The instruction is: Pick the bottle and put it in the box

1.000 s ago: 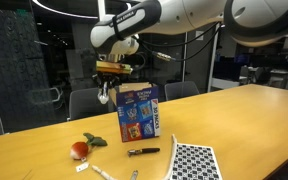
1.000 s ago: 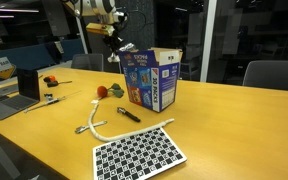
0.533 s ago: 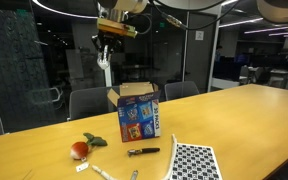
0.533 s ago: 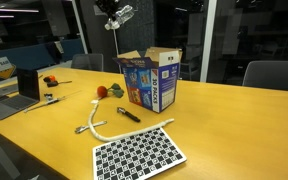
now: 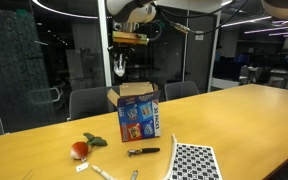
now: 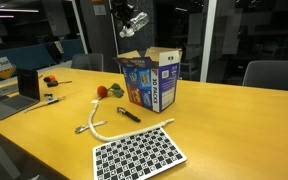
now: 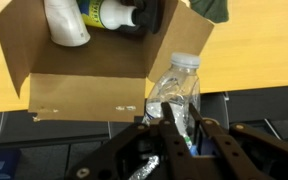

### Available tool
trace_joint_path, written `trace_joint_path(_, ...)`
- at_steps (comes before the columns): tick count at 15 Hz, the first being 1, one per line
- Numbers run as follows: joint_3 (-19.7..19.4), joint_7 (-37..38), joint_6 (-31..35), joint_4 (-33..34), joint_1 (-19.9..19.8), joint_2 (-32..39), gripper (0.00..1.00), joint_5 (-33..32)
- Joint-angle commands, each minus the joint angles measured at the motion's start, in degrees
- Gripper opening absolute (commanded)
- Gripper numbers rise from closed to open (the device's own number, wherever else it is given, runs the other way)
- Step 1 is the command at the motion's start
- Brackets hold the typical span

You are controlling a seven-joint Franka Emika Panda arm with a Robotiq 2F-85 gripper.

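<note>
You have plenty of open air around the claw (image 5: 121, 64). It hangs high above the table (image 5: 44, 140), over one edge of the box (image 5: 141, 112) rather than its middle, with only the arm above it. In the wrist view the box's top is open with its flaps spread, and its near wall runs across just ahead of your fingers (image 7: 209, 140). A white container (image 7: 66, 22) and a yellow-labelled one (image 7: 109, 14) lie inside. The claw is clamped on the bottle (image 7: 176, 95), which juts out between the fingers, its cap by the near wall's right corner. Down on the table, the red fruit (image 5: 79, 150), black-handled tool (image 5: 142, 152) and checkered sheet (image 5: 194, 160) sit well apart from the claw.
</note>
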Motion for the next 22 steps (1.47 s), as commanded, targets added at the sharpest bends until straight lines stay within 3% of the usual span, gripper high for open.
trace_joint_path(1,-1.16,0.14,2.41,-6.07,-0.98,-0.67,0.14,-0.86)
trace_joint_path(4,-1.94,0.1,3.07,-9.67,-1.99,-0.27,0.14,-0.62)
trace_joint_path(7,-0.14,0.64,2.98,-12.07,-4.44,-0.07,0.14,-1.21)
trace_joint_path(8,0.03,0.67,2.44,-12.64,-4.8,-0.11,0.18,-0.8)
trace_joint_path(9,0.1,0.66,2.22,-13.23,-5.04,-0.09,0.44,-0.82)
trace_joint_path(11,0.23,0.51,2.21,-14.29,-5.36,-0.33,0.47,-0.95)
trace_joint_path(17,0.4,0.58,1.78,-15.81,-5.69,-0.83,0.93,-0.86)
trace_joint_path(19,0.34,0.51,1.52,-15.93,-5.71,-1.23,1.0,-1.06)
trace_joint_path(22,0.71,0.39,1.54,-16.61,-5.95,-1.45,1.0,-0.21)
